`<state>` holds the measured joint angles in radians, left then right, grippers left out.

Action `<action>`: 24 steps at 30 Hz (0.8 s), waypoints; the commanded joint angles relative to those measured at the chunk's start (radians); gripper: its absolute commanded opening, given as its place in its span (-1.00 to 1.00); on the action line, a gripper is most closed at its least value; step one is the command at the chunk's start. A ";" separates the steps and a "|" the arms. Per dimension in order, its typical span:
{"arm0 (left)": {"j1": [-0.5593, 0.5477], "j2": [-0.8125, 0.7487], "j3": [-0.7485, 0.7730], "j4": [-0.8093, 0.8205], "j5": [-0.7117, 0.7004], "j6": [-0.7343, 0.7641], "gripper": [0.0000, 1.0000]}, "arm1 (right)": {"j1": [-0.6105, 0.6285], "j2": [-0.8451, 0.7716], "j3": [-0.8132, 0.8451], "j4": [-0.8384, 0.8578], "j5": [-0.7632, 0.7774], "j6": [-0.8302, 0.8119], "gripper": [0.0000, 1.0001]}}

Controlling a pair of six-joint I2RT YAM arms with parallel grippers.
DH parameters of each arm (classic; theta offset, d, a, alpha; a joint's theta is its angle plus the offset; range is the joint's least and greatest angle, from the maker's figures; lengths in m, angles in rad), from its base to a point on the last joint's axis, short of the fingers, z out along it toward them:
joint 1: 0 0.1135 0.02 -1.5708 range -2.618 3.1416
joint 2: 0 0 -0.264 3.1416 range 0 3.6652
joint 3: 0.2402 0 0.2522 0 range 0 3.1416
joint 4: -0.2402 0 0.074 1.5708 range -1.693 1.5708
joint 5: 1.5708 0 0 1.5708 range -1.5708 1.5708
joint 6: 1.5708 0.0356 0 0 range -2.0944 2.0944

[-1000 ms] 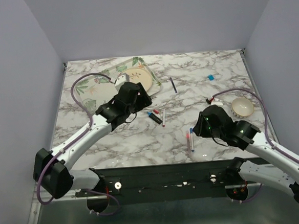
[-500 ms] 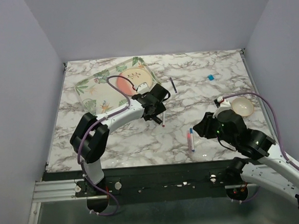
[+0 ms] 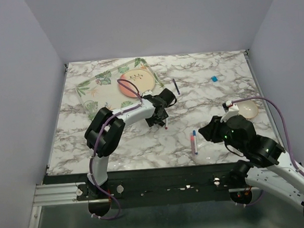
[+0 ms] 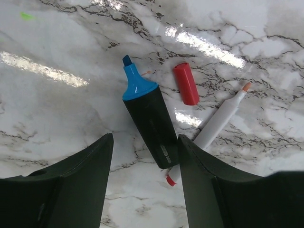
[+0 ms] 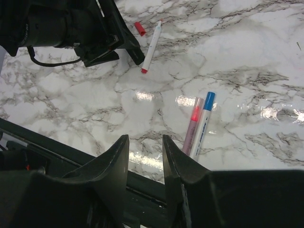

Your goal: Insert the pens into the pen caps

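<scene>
Left claw point(image 4: 145, 141), jaws apart but narrowing, has swung astride the dark marker point(image 4: 148, 114), seemingly about to grasp it.

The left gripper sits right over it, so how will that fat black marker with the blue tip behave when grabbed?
The marker looks rigid, so it should hold shape in the open left gripper. Its glossy barrel on polished marble may slide or swivel if nudged off-centre. Its end seems to touch the white pen, which could get dragged.
</scene>
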<state>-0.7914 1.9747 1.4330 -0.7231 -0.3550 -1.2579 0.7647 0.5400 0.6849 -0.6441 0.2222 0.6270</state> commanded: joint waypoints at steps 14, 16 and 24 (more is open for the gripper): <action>0.011 -0.042 -0.114 0.053 -0.018 0.087 -0.94 | -0.002 0.032 -0.019 0.099 -0.032 0.034 -0.19; 0.009 -0.072 -0.124 0.054 -0.013 0.138 -1.00 | -0.002 0.049 -0.027 0.136 -0.038 0.051 -0.19; -0.028 -0.388 -0.264 0.158 -0.015 0.385 -1.00 | -0.007 0.251 0.138 0.267 0.057 0.048 0.05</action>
<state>-0.7898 1.8019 1.2457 -0.6651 -0.3676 -1.0836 0.7643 0.7029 0.6941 -0.4747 0.2314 0.6621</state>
